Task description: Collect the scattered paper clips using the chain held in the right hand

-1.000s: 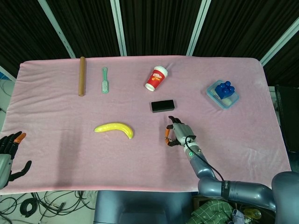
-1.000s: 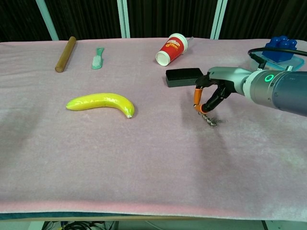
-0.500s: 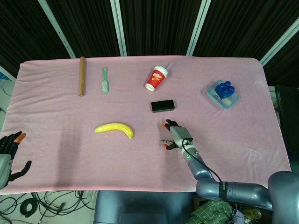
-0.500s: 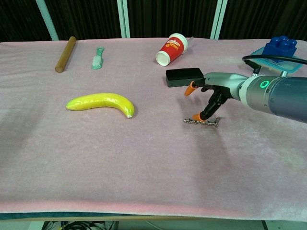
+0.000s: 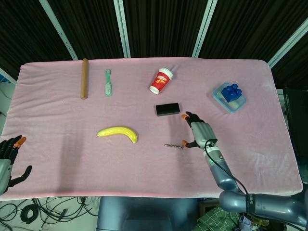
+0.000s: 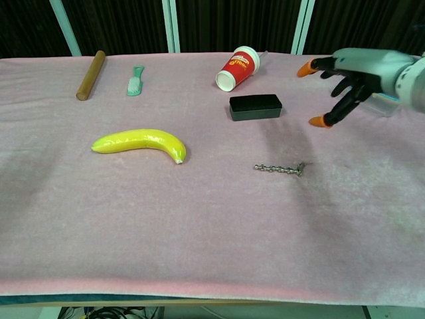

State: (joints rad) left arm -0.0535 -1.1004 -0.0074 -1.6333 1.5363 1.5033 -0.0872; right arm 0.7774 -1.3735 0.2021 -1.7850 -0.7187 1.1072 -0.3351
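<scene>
Since half a second ago the right hand (image 6: 345, 76) has lifted off the cloth and off the chain (image 6: 279, 169), which now lies alone, stretched flat in a short straight line.

Pink tablecloth (image 5: 57, 125): covers the whole table, faintly wrinkled.

Right hand: raised clear of the surface, fingers apart and holding nothing, orange fingertips (image 6: 317, 121); in the head view (image 5: 199, 132) it sits just right of the chain's end.

Left hand (image 5: 10, 156): at the near left edge of the table, fingers spread, empty. Seen in the head view only.

Banana (image 6: 141, 143): yellow, curved, left of centre.

Wooden rod (image 5: 84, 78): brown, far left.

Paper cup (image 6: 240, 68): red and white, tipped on its side, far centre. Printing on the cup is too small to read.

Black box (image 6: 255, 106): rectangular, unmarked, between cup and chain.

Clear tray (image 5: 222, 102) holding blue blocks (image 5: 231, 92): far right. Plain in the head view; in the chest view the right hand covers it.

Green brush (image 5: 108, 83): beside the rod.

Chain: dull metal, small links, in front of the black box and right of the banana. Links resolve only in the chest view; the head view (image 5: 173, 145) gives a thin dark line.
</scene>
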